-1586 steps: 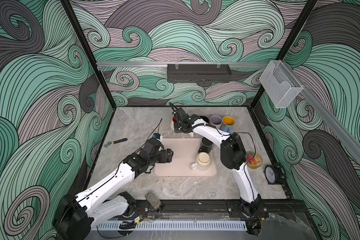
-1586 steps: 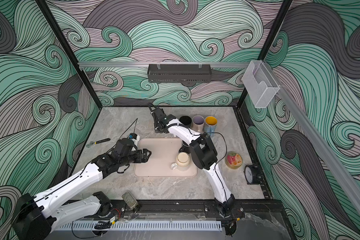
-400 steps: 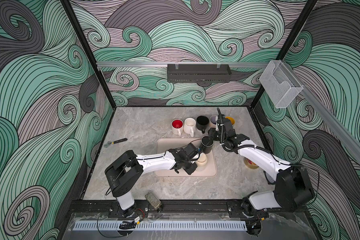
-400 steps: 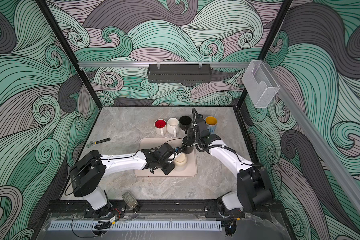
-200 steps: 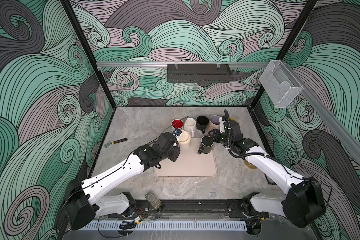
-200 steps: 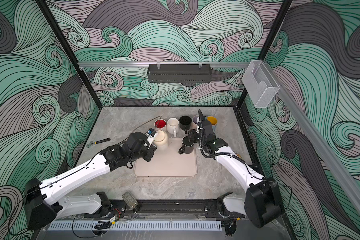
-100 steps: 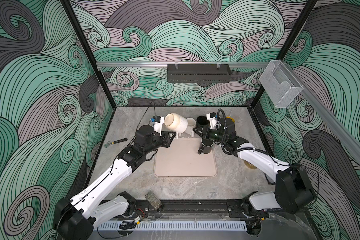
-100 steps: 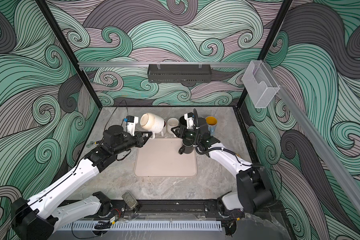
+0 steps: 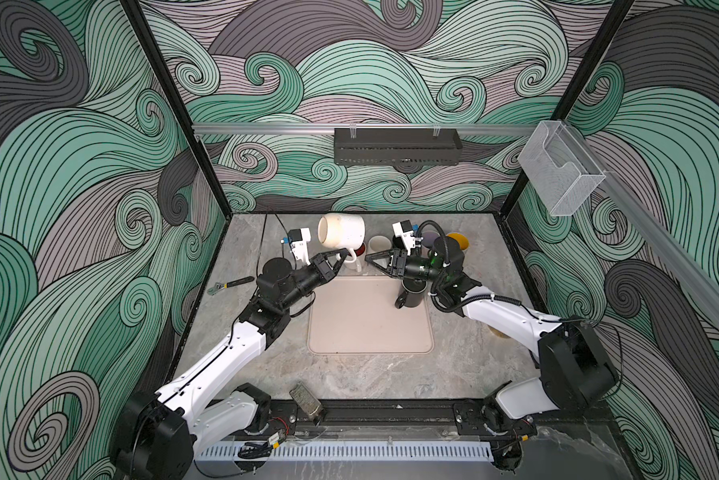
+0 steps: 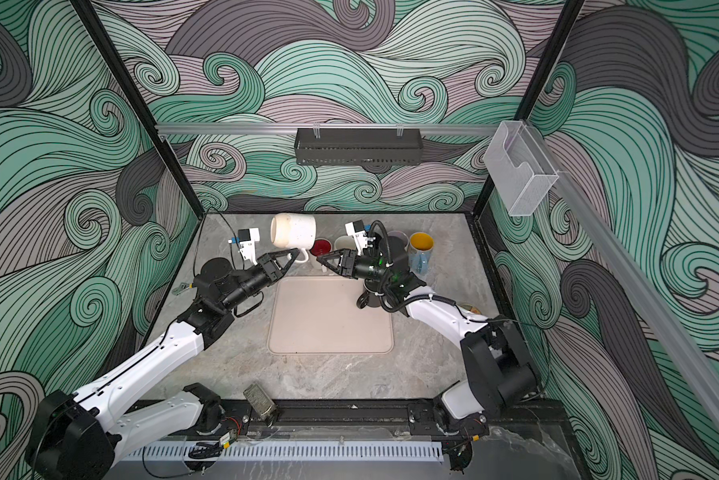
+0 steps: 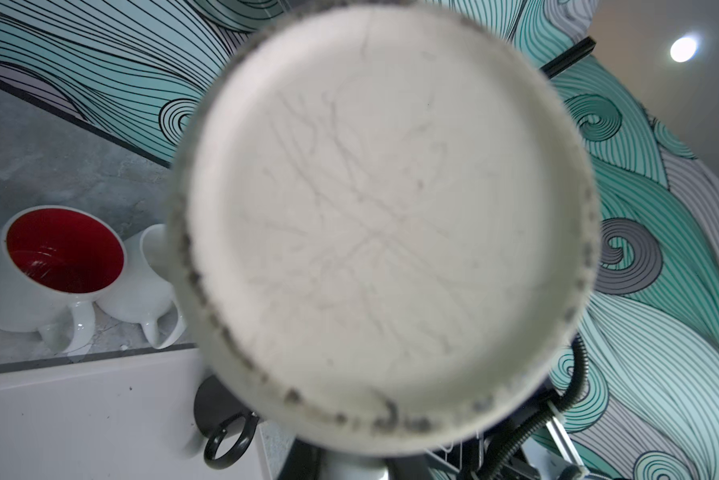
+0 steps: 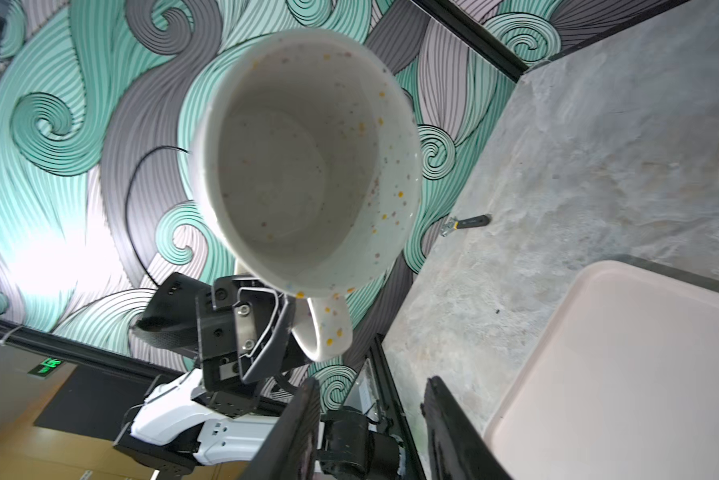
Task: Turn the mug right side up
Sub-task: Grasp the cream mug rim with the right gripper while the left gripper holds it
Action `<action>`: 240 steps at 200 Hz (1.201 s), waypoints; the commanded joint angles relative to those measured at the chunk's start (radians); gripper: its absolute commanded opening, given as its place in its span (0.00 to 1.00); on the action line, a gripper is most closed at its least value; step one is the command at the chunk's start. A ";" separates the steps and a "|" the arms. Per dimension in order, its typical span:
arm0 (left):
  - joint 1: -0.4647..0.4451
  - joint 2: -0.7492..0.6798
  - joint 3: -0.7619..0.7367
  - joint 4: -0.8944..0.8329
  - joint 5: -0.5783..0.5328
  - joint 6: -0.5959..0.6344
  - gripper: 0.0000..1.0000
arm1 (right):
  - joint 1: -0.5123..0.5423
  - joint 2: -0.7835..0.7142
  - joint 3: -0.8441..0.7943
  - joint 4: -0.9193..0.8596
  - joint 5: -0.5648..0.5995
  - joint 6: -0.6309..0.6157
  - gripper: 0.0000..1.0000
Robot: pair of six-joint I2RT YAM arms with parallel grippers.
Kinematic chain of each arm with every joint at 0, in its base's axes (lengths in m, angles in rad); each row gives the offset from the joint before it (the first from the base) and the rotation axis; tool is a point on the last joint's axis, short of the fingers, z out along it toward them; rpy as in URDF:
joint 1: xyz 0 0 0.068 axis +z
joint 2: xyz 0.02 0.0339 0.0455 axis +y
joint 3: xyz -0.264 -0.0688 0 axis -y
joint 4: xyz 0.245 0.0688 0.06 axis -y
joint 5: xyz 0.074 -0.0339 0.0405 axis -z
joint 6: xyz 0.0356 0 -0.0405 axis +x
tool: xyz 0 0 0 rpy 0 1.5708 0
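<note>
The mug [image 9: 341, 236] is cream with coloured speckles and hangs in the air on its side above the back of the table, also in the other top view [image 10: 293, 232]. My left gripper [image 9: 338, 254] is shut on its handle from below. In the left wrist view the mug's base [image 11: 382, 224] fills the picture and hides the jaws. The right wrist view looks into the mug's open mouth [image 12: 304, 166]. My right gripper [image 9: 368, 261] is open and empty, pointing at the mug from the right with a gap between; its fingers [image 12: 304, 428] stand apart.
A beige mat [image 9: 370, 328] lies mid-table with a black mug [image 9: 412, 293] at its right edge under my right arm. Behind it stands a row of mugs, among them a red-lined one [image 11: 58, 257], a white one [image 9: 378, 245] and a yellow one [image 9: 459, 241]. A wrench [image 9: 229, 284] lies left.
My left gripper lifted the cream mug off the mat, carried it up and back and tipped it on its side. My right gripper swung left toward it.
</note>
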 commanded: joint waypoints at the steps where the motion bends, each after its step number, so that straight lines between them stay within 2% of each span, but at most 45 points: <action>1: 0.010 -0.008 0.020 0.309 -0.015 -0.088 0.00 | 0.013 0.043 0.014 0.204 -0.043 0.127 0.45; 38: 0.012 0.061 -0.012 0.497 -0.025 -0.222 0.00 | 0.025 0.123 0.007 0.507 0.002 0.300 0.46; 77: 0.011 0.109 -0.024 0.576 -0.007 -0.276 0.00 | 0.034 0.167 0.008 0.633 0.039 0.355 0.44; 129: 0.011 0.111 0.008 0.515 0.056 -0.248 0.00 | 0.044 0.191 0.048 0.621 0.056 0.359 0.43; 197: 0.009 0.104 0.008 0.490 0.054 -0.227 0.00 | 0.055 0.212 0.076 0.601 0.084 0.354 0.29; 240: 0.000 0.097 0.009 0.460 0.040 -0.200 0.00 | 0.061 0.216 0.079 0.600 0.114 0.348 0.29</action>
